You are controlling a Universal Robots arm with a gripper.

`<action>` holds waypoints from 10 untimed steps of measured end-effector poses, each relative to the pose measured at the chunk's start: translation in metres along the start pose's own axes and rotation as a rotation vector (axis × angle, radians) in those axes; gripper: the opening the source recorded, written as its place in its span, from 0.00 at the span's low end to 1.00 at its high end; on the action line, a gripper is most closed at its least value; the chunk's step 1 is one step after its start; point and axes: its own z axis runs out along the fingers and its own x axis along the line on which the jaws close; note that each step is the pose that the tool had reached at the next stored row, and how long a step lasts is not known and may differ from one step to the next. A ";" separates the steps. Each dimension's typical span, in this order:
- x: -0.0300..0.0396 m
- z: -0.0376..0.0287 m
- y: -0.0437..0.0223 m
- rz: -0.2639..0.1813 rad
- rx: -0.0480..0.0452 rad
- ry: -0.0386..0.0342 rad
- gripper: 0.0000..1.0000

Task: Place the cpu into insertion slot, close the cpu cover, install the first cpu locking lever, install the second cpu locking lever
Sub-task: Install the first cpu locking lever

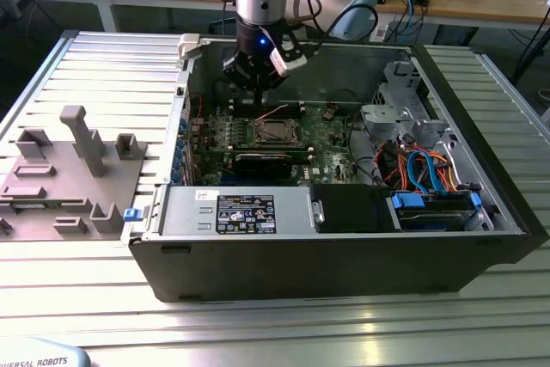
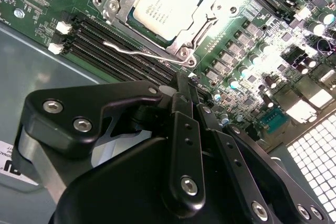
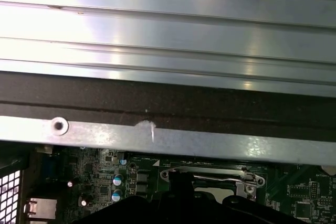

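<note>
The cpu (image 2: 167, 2), a silver-grey square chip, lies in the insertion slot (image 1: 273, 132) on the green board inside the open computer case. The cpu cover (image 2: 122, 9), a silvery frame, lies flat around the chip. A thin wire locking lever (image 2: 142, 51) runs along the socket's side next to the memory slots. My gripper (image 1: 256, 85) hangs above the board, just behind the socket in the exterior view, shut and holding nothing. In the second wrist view the gripper (image 2: 189, 90) sits close to the lever without touching it. The cover's edge (image 3: 210, 178) also shows in the first wrist view.
Black memory slots (image 2: 105, 45) lie beside the socket. A silver power supply (image 1: 232, 212) fills the case front, and a drive cage with blue and orange cables (image 1: 430, 182) sits at the exterior view's right. A grey fixture tray (image 1: 69, 169) lies outside the case. The case rim (image 3: 157, 141) is near.
</note>
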 end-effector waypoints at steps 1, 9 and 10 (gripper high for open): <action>0.0000 0.0003 0.0000 0.000 0.0000 0.0001 0.11; -0.0001 0.0027 -0.0001 0.000 -0.0001 0.0000 0.11; -0.0002 0.0031 -0.0001 0.000 0.0000 0.0000 0.11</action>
